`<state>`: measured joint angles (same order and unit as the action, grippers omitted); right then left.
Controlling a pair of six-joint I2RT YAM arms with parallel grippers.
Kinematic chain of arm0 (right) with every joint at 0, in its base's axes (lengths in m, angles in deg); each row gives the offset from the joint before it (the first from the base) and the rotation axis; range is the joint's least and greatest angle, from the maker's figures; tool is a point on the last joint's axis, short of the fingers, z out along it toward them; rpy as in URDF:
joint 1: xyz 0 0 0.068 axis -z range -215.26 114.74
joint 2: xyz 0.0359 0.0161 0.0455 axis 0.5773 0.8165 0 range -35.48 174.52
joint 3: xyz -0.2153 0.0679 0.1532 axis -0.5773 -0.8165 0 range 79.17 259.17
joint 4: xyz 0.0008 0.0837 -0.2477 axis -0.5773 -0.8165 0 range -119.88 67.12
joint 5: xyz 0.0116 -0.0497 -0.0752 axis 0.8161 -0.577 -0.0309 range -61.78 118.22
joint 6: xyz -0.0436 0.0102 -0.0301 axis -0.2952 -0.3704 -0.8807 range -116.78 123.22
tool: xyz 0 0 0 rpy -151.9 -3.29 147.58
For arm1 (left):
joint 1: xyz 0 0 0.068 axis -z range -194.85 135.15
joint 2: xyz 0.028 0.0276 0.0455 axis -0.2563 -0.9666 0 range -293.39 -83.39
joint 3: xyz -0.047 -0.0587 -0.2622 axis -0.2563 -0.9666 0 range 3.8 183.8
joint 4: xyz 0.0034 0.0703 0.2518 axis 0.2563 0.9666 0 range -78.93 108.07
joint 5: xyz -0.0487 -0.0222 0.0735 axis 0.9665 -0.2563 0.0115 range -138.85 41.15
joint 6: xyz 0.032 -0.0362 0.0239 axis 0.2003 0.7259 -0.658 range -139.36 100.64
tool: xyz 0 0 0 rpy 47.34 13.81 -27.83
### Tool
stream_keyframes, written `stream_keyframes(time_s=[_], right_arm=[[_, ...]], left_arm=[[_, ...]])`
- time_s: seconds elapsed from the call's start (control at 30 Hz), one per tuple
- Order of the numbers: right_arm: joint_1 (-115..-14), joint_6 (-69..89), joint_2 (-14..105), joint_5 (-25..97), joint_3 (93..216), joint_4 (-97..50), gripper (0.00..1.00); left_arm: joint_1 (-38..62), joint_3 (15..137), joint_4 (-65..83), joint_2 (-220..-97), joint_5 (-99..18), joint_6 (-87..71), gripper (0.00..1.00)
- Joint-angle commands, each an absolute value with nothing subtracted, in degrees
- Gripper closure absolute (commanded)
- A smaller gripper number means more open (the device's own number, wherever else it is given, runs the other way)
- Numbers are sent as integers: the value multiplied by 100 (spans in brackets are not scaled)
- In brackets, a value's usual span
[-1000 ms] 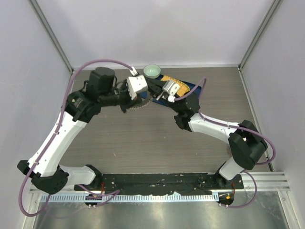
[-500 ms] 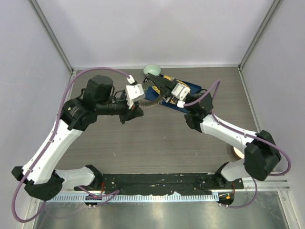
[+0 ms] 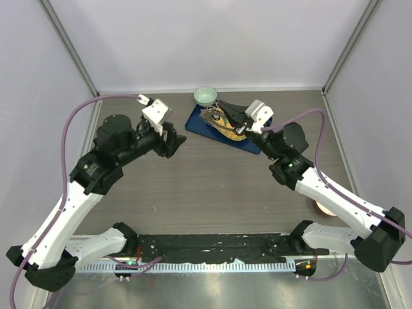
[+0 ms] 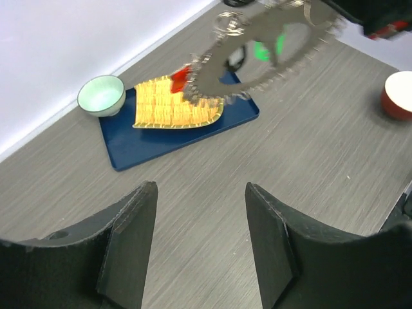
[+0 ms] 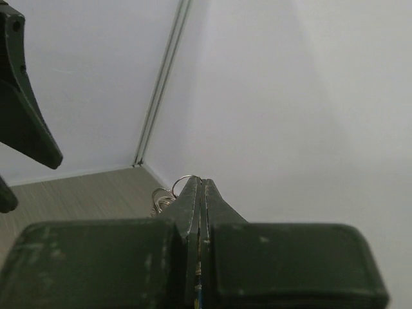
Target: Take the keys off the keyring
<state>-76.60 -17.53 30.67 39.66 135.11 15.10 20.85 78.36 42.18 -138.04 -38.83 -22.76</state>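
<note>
keyring (image 4: 293, 58), fringed with keys (image 4: 261, 50), in the clamped right gripper (image 3: 226, 120) over the blue tray (image 4: 161, 145); left gripper (image 4: 201, 190) agape, empty

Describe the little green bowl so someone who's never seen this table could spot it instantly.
Look to the table's far edge and find the dark blue tray carrying a yellow woven mat. The green bowl sits just off that tray's far corner. It is pale mint, white inside; the red bowl is far off on the robot's right.
</note>
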Motion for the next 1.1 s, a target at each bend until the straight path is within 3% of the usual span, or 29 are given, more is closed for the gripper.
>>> stream_keyframes(time_s=[0.0,0.1,0.23,0.9,1.07], right_arm=[[-7859,-1286,2623,2886,13779,245,99],[-7982,-1190,2534,2350,13972,-528,99],[-8149,-1110,2473,2111,14271,-1530,99],[-8993,-83,2561,1109,14131,-1752,99],[-9054,-12,2482,1144,14043,-1682,99]], left_arm=[[2057,8149,3989,-14201,-4059,-1656,39],[2057,7975,3894,-14263,-3752,-1549,37],[2057,7122,2622,-13868,-3154,-1663,34],[2013,7104,2143,-14412,-1397,-995,35],[2013,7059,2424,-14509,-1580,-1302,35]])
